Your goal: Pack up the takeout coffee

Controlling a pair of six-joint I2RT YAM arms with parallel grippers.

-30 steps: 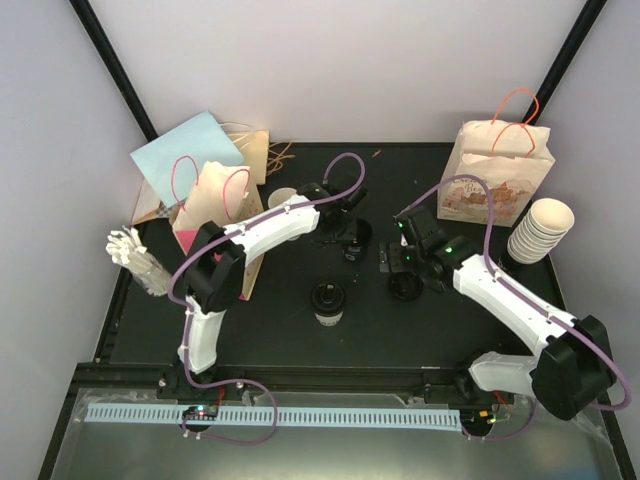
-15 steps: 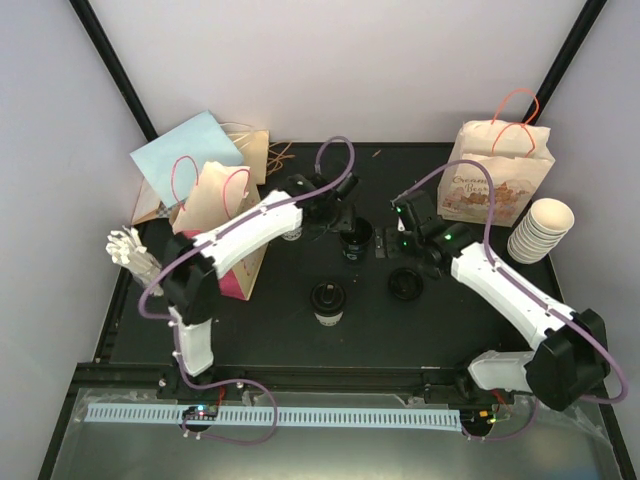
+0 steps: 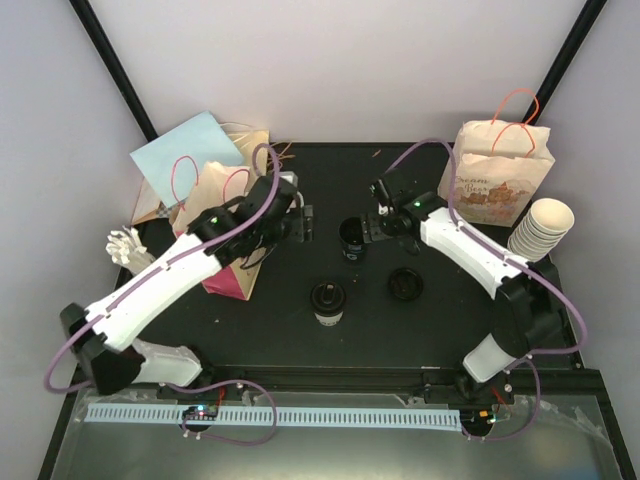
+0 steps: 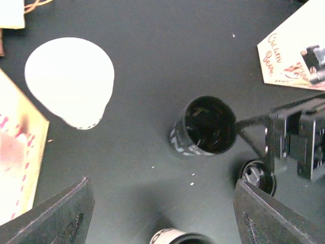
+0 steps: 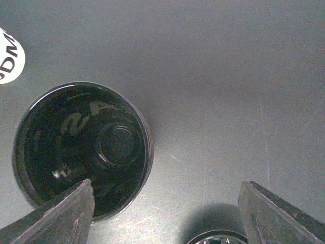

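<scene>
- Both arms have shifted: the left gripper has drawn back leftward off the open black cup and spread its fingers. The right gripper has swung from the loose black lid to the cup's right side.
- Left arm reaches in a long diagonal from its base toward mid-table; its jaws stand wide apart, released, with nothing between them.
- Right arm doubles back leftward from its elbow, wrist aimed at the cup. Its jaws are spread too and grip nothing, with one finger just beside the cup's rim.
- Nearest the bases stands a lidded coffee cup, pale-walled under a black lid; the loose lid lies apart to its right.
- Mid-table, the open black cup stands upright between the two grippers, glossy and empty; white lettering on its side is too small to read.
- Left of it stands a white cup.
- A white label, cut off at the right wrist view's edge, shows "DM".
- Far right, a kraft bag carries cursive writing starting "Cream", with the rest unclear; a stack of paper cups stands beside it.
</scene>
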